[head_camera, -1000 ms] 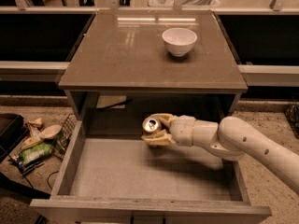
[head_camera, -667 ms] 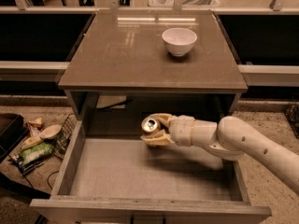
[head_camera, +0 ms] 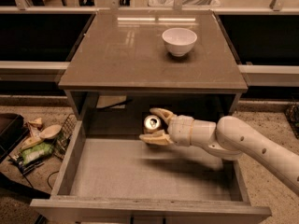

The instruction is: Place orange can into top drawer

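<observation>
The orange can [head_camera: 151, 123] shows its silver top with pull tab between the pale fingers of my gripper [head_camera: 155, 126]. The gripper is open at the can, above the back part of the top drawer [head_camera: 140, 204], which is pulled open below the cabinet top. The drawer's flat grey floor lies under the can. My white arm reaches in from the right. The can's body is mostly hidden by the fingers.
A white bowl [head_camera: 179, 41] stands on the brown cabinet top [head_camera: 117, 55]. A wire basket and assorted litter [head_camera: 37, 143] lie on the floor at the left. Dark counters run along both sides.
</observation>
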`<state>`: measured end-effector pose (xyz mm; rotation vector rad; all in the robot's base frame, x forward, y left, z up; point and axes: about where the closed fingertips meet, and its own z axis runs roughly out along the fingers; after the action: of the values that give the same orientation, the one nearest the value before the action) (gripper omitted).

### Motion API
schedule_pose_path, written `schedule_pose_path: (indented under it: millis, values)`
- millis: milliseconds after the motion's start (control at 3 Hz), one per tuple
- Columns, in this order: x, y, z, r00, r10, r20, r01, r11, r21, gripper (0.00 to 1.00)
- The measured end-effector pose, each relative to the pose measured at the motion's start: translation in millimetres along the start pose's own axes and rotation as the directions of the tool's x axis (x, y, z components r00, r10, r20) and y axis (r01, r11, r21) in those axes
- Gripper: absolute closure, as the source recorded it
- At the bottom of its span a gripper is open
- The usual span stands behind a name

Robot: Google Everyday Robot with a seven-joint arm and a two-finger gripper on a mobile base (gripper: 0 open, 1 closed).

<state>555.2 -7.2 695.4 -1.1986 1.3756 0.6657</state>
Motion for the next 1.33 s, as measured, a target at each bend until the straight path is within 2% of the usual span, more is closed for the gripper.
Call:
schedule_pose_path:
  millis: [333, 667, 1000, 1333]
  values:
    - [0, 1, 1, 1.0, 0.0, 0.001, 0.0, 1.0, -0.002, 0.0]
    - [-4, 2, -1, 1.0, -0.005, -0.007, 0.005, 0.9999, -0.01, 0.0]
    - [1, 20, -35, 0.992, 0.003, -0.123, -0.006, 0.9997, -0.023, 0.0]
    - [-8, 44, -94, 0.959, 0.039, -0.282, -0.038, 0.9992, 0.01, 0.0]
